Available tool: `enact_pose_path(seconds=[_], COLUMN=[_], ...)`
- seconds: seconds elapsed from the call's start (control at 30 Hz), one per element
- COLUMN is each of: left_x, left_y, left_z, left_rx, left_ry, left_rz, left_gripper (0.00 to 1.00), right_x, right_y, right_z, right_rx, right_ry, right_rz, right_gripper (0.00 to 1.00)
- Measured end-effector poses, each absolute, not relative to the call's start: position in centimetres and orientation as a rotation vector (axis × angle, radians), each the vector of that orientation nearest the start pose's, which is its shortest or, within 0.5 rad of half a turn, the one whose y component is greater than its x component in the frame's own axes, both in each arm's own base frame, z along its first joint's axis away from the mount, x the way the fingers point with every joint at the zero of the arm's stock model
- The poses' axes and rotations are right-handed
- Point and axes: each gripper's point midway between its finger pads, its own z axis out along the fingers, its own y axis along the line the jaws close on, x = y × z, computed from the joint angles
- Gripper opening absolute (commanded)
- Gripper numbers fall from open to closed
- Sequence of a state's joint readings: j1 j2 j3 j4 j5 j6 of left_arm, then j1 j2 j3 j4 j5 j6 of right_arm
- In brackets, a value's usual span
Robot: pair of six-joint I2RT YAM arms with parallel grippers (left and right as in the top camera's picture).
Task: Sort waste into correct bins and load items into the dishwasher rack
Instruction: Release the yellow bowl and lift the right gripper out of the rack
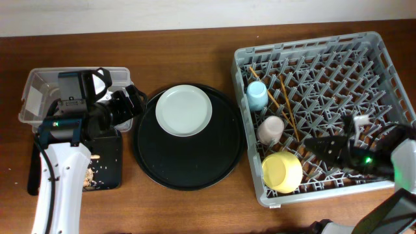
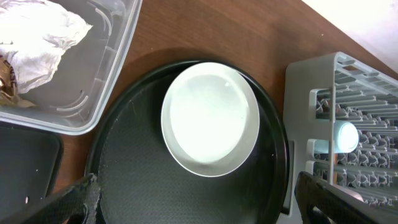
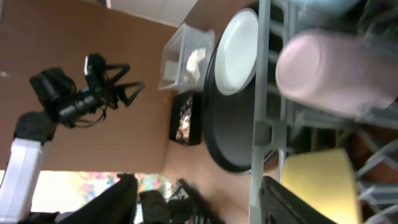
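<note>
The left gripper [image 2: 196,196] hangs wide and empty, the pale round plate [image 2: 210,118] on the round black tray [image 2: 124,168] straight ahead of it — apparently the next pickup — while the right gripper [image 3: 198,186], jaws parted and empty, sits beside the small yellow bowl [image 1: 281,172] in the grey pegged plastic rack [image 1: 390,78].

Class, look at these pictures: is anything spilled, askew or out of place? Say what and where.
Of the dishes, only the pale plate sits outside the dishwasher rack, off-centre on the round black tray. The chopsticks lie slanted across the rack's pegs. Nothing looks broken.
</note>
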State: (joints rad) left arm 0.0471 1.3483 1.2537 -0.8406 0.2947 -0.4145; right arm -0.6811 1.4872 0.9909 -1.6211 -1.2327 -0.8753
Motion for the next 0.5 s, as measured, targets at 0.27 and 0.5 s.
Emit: enact_pose_path(seconds=[0.27,0.5], left_x=[35.5,35.5], left_y=[-3.3,-3.3], left_z=[21.6,21.6], left_rx=[-0.457,-0.457], left_ry=[2.483,2.483], left_rz=[-0.519,-0.519], left_gripper=[0.99,0.99], right_x=[27.7,30.6], right_y=[-0.6,5.3], right_z=[23.0,18.7], right_rx=[0.038,-0.191], right_ry=[2.393,2.722], right_rz=[1.162,0.760], right_gripper=[0.29,0.32])
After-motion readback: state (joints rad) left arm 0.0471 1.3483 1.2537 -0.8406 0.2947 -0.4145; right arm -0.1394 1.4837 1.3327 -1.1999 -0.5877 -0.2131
